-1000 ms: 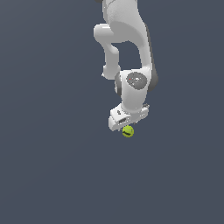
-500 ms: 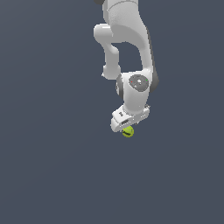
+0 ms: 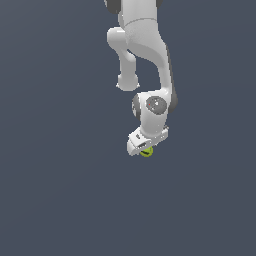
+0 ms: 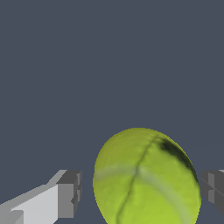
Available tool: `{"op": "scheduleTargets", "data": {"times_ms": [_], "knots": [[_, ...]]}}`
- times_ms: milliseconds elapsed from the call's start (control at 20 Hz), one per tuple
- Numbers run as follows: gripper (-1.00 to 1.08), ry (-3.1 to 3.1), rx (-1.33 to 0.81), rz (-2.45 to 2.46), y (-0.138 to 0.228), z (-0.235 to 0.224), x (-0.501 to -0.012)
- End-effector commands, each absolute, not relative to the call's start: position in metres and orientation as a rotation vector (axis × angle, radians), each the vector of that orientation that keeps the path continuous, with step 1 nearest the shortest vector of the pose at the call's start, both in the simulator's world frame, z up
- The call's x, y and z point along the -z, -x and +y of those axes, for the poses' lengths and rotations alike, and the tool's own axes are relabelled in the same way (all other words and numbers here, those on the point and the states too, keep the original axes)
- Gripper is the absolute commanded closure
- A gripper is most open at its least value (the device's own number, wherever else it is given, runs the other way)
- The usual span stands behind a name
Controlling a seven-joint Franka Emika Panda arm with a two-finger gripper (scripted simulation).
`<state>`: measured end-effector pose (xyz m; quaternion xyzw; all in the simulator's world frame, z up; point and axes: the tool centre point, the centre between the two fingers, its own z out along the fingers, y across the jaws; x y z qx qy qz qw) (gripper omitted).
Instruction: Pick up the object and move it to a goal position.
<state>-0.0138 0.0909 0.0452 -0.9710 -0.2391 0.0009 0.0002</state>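
Everything sat on a flat, plain dark grey-blue floor (image 3: pixel 55 200) that filled the whole background. The biggest thing was the white robot arm (image 3: pixel 145 55) with round joints. It came down from the top of the exterior view and bent low toward the floor. At its end was the white gripper (image 3: pixel 146 149) with two dark grey fingers (image 4: pixel 70 192). The gripper pointed down, right over the small yellow-green ball (image 3: pixel 146 152) with a dark curved mark.

In the exterior view, the ball peeked out just under the gripper, and most of it was hidden.

In the wrist view, the ball (image 4: pixel 146 179) looked big and sat between the two fingers. The fingers were spread wide. There was a clear gap between one finger and the ball. The other finger (image 4: pixel 213 190) was very close to the ball, but I could not tell if it touched. The gripper had no hold on the ball.
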Motion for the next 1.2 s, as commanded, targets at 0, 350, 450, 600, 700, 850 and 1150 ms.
{"op": "scheduleTargets", "data": {"times_ms": [0,350,450,600,700,850,1150], "knots": [[-0.92,3.05,0.0,-0.753,0.013,0.091,-0.041],[1.08,3.05,0.0,-0.753,0.013,0.091,-0.041],[1.08,3.05,0.0,-0.753,0.013,0.091,-0.041],[1.08,3.051,0.001,-0.751,0.012,0.091,-0.042],[1.08,3.051,0.001,-0.751,0.012,0.09,-0.043],[1.08,3.051,0.001,-0.751,0.01,0.088,-0.049],[1.08,3.05,0.001,-0.752,-0.001,0.076,-0.076]]}}
